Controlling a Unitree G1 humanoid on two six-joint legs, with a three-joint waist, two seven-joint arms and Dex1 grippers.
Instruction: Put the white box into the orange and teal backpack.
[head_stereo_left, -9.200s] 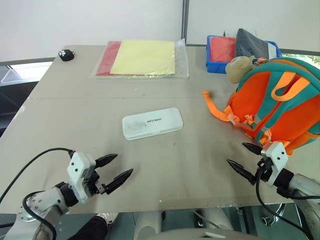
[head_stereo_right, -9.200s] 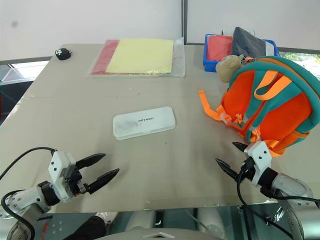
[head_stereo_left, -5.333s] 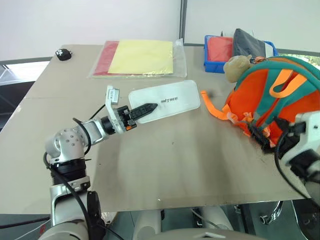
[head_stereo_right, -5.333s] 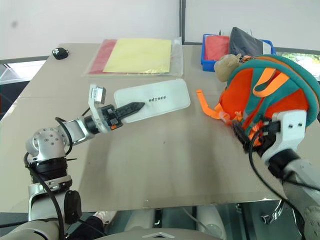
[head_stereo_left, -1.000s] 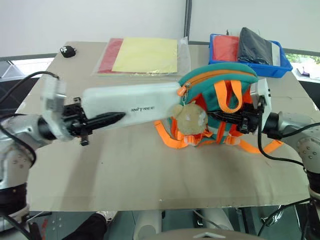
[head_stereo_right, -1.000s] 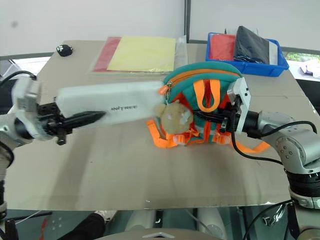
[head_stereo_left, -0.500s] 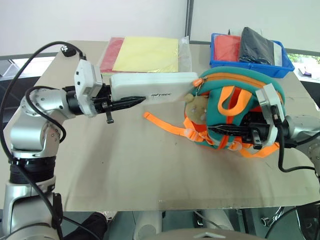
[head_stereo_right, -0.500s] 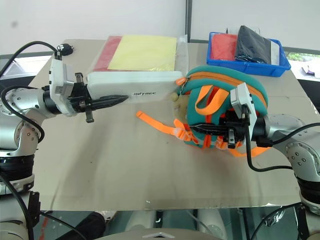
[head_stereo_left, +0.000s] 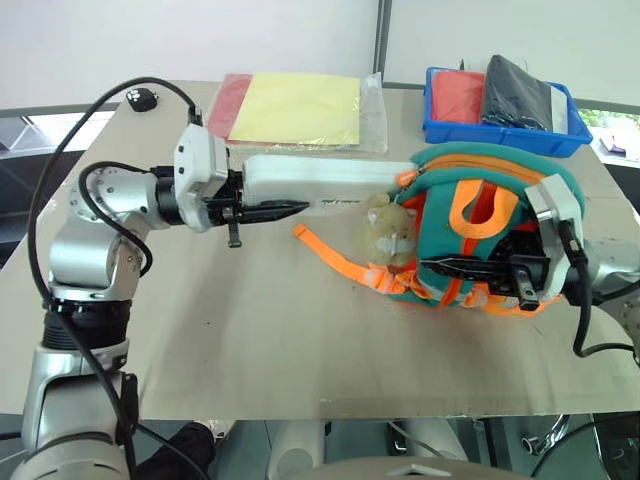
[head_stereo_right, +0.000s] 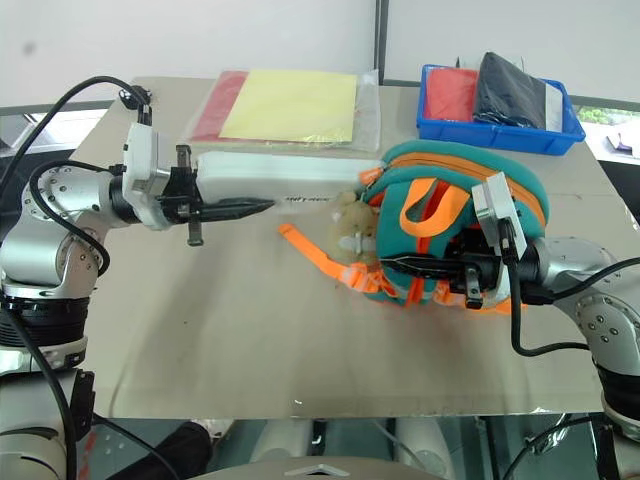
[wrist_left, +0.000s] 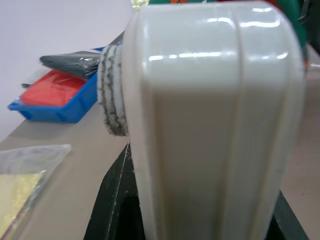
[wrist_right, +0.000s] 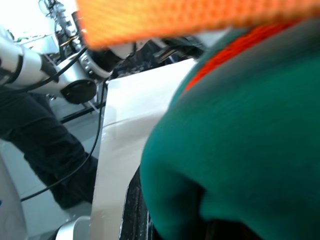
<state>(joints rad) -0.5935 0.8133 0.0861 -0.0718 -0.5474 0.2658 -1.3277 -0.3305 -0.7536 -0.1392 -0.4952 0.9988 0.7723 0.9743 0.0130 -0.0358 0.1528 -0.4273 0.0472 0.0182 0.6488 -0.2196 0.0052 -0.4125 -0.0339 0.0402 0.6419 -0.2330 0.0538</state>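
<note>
Two hands shared one job. Left hand (head_stereo_left: 262, 211) clamped on the white box (head_stereo_left: 318, 179), held level, far end at the orange and teal backpack (head_stereo_left: 478, 240) mouth. Right hand (head_stereo_left: 472, 268) closed on the backpack fabric, presumably steadying that opening above the desk (head_stereo_left: 290, 330).

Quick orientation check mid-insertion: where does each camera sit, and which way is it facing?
Left eye, right eye: on the head, looking down over the table; both arms show, the left claw holding the white box, the right claw on the orange and teal backpack.
Left wrist: along the box toward the blue bin.
Right wrist: against the backpack; shows the table beyond.
</note>
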